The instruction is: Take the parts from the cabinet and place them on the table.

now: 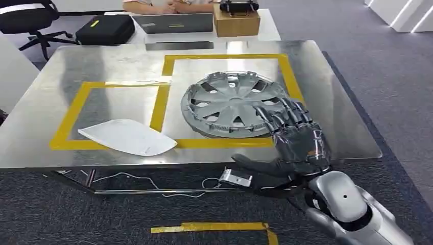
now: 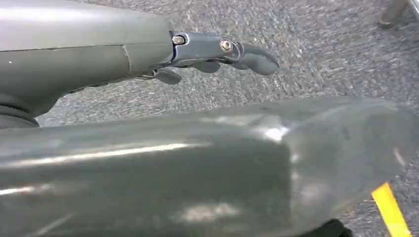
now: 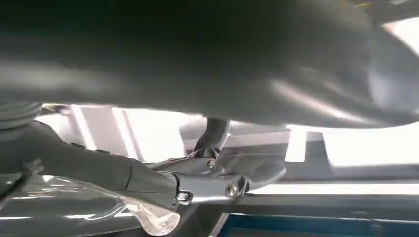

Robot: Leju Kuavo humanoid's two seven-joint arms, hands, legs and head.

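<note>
Right robot hand (image 1: 293, 133) fingers spread on hubcap (image 1: 232, 104) rim, not gripping | hubcap on desk (image 1: 337, 127) | lift clear, don't drag.

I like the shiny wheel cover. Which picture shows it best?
The head view: the whole hubcap lies on the table inside yellow tape, the right hand at its edge. Neither wrist view shows it clearly.

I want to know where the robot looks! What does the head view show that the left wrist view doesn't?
Only the head view: the metal table with yellow tape squares, a silver wheel cover under the right robot hand, and a white part. Only the left wrist view: the left robot hand hanging over the floor, holding nothing. Both: grey carpet and yellow floor tape.
</note>
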